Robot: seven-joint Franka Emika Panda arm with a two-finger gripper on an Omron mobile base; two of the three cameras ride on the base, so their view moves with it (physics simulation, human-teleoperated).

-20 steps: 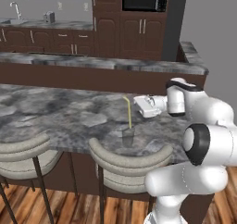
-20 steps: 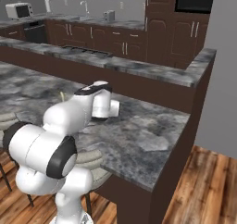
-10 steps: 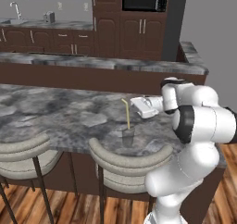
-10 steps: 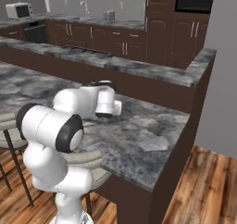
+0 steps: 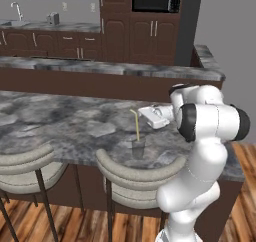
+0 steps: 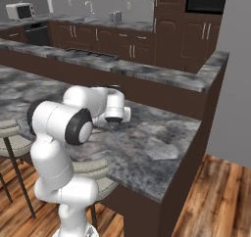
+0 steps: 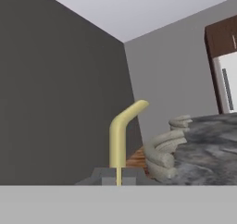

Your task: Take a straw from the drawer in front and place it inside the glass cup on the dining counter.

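Left base view shows the straw (image 5: 136, 126) standing in the glass cup (image 5: 138, 148) near the dining counter's (image 5: 60, 123) front edge; the gripper (image 5: 142, 110) is closed, empty, just beside.

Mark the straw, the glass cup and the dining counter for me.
straw (image 5: 136, 126): left base view, mid-stem above the cup.
glass cup (image 5: 138, 149): left base view, its clear wall.
dining counter (image 5: 60, 126): left base view, bare marbled top.

We see a long grey marbled stone dining counter (image 5: 60, 121) with a smooth polished top, a small clear glass cup (image 5: 138, 148), a thin matt pale yellow straw (image 5: 136, 125), and glossy wooden floor planks (image 6: 215, 197).
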